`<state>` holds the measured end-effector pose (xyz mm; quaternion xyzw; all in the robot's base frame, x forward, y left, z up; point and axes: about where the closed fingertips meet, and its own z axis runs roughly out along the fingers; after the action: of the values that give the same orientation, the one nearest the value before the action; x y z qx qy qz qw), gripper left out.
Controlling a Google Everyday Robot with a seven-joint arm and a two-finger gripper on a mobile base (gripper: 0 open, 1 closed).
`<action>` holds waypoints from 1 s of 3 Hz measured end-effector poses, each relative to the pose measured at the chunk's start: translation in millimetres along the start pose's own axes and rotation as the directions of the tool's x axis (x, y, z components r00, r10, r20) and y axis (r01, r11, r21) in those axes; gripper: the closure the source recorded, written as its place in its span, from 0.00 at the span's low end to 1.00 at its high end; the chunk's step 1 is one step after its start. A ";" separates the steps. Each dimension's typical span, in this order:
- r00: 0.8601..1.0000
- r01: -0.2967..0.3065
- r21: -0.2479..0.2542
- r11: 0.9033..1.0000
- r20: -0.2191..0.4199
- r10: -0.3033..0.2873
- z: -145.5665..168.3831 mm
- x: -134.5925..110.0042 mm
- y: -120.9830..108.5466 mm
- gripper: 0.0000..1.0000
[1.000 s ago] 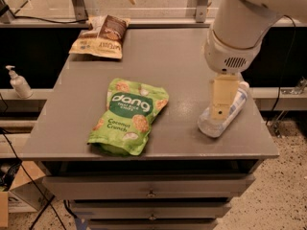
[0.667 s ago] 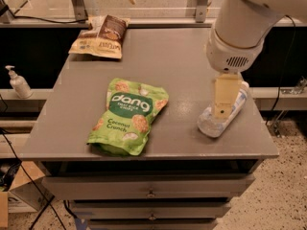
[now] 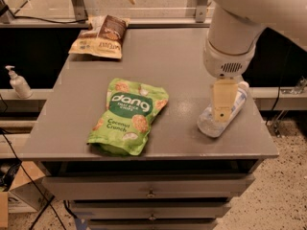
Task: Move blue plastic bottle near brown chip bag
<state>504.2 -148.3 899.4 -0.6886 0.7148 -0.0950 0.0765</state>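
The gripper [image 3: 222, 110] hangs low over the blue plastic bottle [image 3: 207, 124], which lies on its side near the table's [image 3: 182, 51] right edge. A green bag [image 3: 128, 116] lies mid-table. The brown chip bag [image 3: 100, 36] lies at the far left corner, well apart from the bottle.

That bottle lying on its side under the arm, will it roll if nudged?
Probably: the blue plastic bottle is round and lying down, so it may roll. It looks clear, so likely light. The gripper sits directly over it.
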 end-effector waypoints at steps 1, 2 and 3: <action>0.998 -0.014 -0.023 1.000 -0.067 0.012 15.0 21.9 3.8 0.00; 0.994 -0.030 -0.054 0.998 -0.110 0.024 33.2 41.7 9.8 0.00; 0.991 -0.035 -0.095 0.995 -0.130 0.023 54.9 54.6 15.9 0.00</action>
<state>499.8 -204.0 843.5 -0.6736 0.7319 -0.1032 -0.0016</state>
